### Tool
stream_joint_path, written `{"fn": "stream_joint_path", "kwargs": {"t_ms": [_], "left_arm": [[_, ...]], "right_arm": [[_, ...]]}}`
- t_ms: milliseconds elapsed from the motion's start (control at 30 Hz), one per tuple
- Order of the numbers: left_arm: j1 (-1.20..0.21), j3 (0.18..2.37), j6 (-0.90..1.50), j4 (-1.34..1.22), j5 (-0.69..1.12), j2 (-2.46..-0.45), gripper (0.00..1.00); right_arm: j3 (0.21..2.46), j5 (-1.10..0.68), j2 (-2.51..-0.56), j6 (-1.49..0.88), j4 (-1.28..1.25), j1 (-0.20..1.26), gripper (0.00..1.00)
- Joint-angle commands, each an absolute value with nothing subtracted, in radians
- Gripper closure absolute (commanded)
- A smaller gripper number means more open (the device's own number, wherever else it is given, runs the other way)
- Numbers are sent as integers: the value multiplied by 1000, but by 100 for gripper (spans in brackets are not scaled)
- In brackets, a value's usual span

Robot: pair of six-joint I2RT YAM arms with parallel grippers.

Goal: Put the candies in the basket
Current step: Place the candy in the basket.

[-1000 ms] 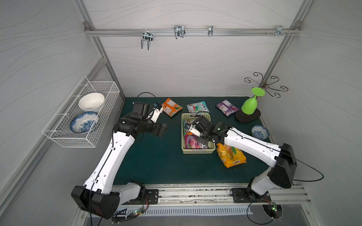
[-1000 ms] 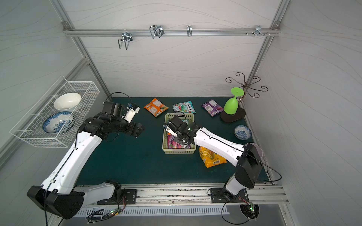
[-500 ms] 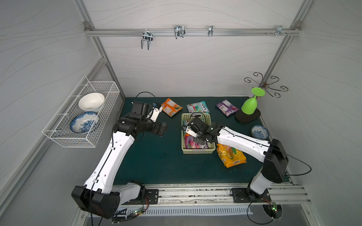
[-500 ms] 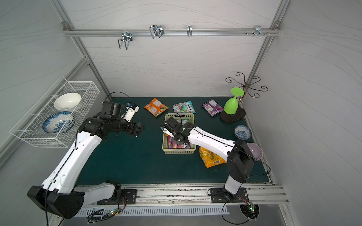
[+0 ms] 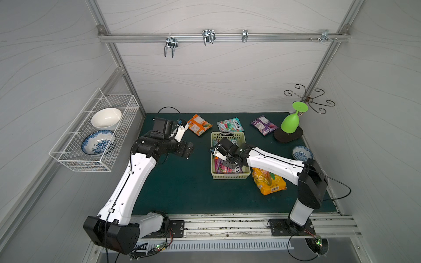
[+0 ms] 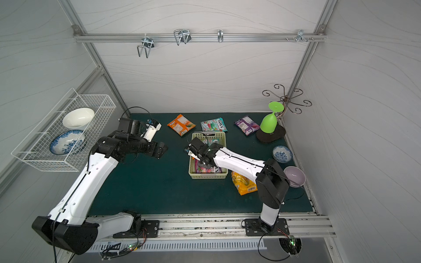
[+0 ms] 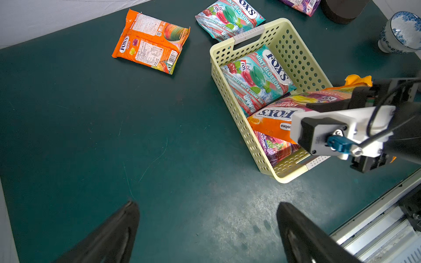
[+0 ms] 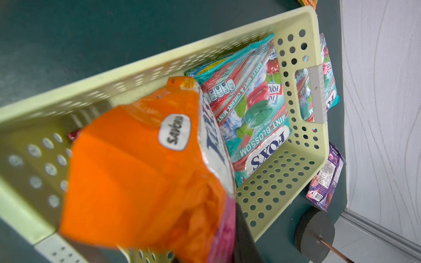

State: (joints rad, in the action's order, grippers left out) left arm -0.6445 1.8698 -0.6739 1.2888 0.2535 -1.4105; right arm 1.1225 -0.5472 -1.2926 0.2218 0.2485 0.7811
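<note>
nearest the front edge of the bench (image 5: 182, 193) lies the big yellow-orange bag (image 5: 270, 183), flat on the green mat just beside the near right corner of the basket (image 5: 230, 177) and partly under the right arm. the pale green basket stands a little right of the bench's middle, its long sides running front to back. at its near end a purple packet (image 7: 276, 149) lies inside, and at its far end a mint packet (image 7: 257, 79) lies face up. over these the right claw (image 7: 317, 107) is pinching a fruits packet (image 7: 273, 116) by one end, tilted within the basket's walls; whether it rests on the packets below i cannot tell. left of the basket and apart from it, the left claw (image 7: 207, 206) hovers over bare mat, fingers (image 7: 114, 230) spread, gripping nothing. along the far edge lie an orange packet (image 5: 199, 124) back up, a second mint packet (image 5: 230, 124) just beyond the basket's far wall, and a far purple packet (image 5: 263, 125) toward the far right corner.
</note>
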Motion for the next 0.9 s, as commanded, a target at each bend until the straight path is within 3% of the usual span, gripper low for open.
{"fn": "stream_joint_path", "kwargs": {"t_ms": [0,100,333,633,667,733,867], "left_arm": [[-648,1888,-639,1235,233,-1389,67],[-645,1860,-628,1229,218,-1372,52],[-580,1779,-549,1198,211,-1325,28],[-457,1555,-375,1033,41,-1244,19],[-448,1534,-355,1024,42,-1241,16],[-405,1509,-293,1013,85,-1237,2],[-326,1438,-218,974,151,-1213,1]], "right_arm": [[1114,-500,-1250,275,317,784,100],[1134,-430,-1225,310,391,784,100],[1214,-178,-1209,347,559,787,100],[1300,145,-1279,359,667,855,100],[1300,175,-1290,369,666,873,100],[1317,237,-1330,382,679,904,100],[1368,389,-1430,401,727,958,100]]}}
